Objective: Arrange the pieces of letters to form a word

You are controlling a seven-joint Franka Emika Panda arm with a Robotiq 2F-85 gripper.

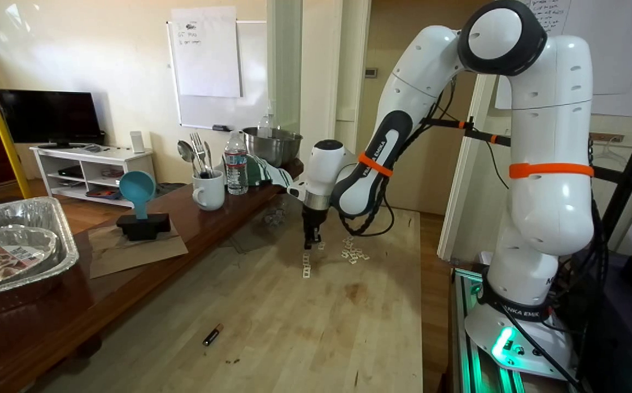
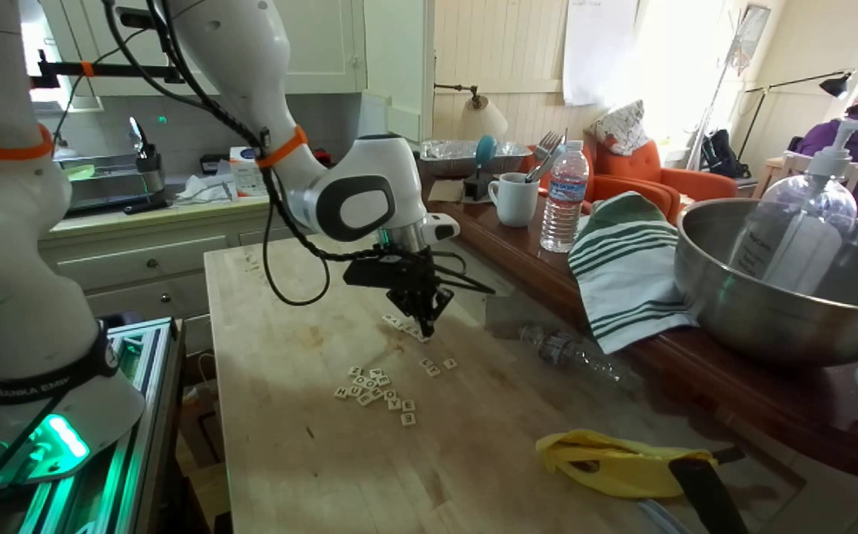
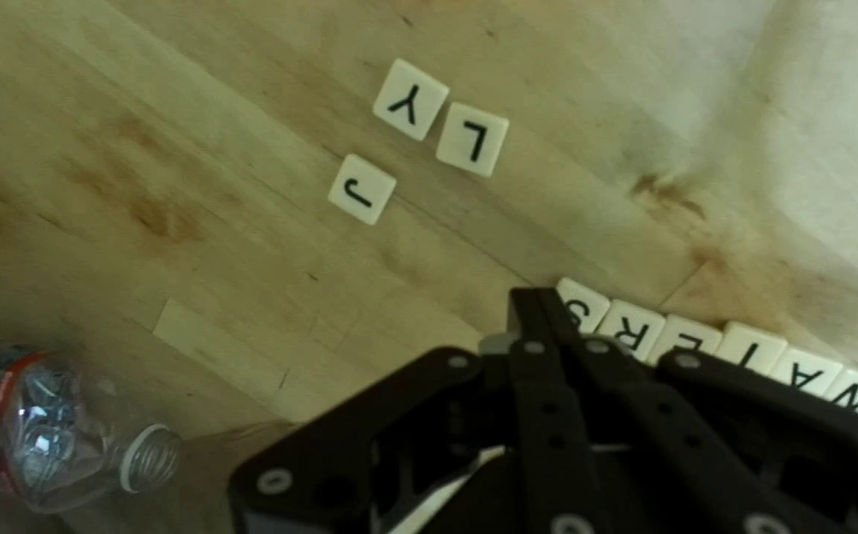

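Lying in a straight line on the pale wooden tabletop (image 2: 310,475), a row of letter tiles (image 3: 747,347) has its long axis slanting, in the wrist view, from an S at the upper left down to a W at the lower right. The letters stand upside down there, and from the W end I read W, A, one I can't quite settle, then E, R and S. In an exterior view the row (image 1: 306,267) runs lengthwise from the gripper's tip toward the near side. Right by the S is the gripper (image 3: 535,297), closed, its fingertips flush together; whether they touch that tile I cannot tell. Apart from the row, a Y tile (image 3: 411,100) and an L tile (image 3: 473,139) lie side by side, both upside down too, and near them a J tile (image 3: 362,189) has its stem slanting from upper left to lower right. A jumbled cluster of tiles (image 2: 371,384) faces various ways, and a clear bottle (image 3: 50,437) lies on its side.
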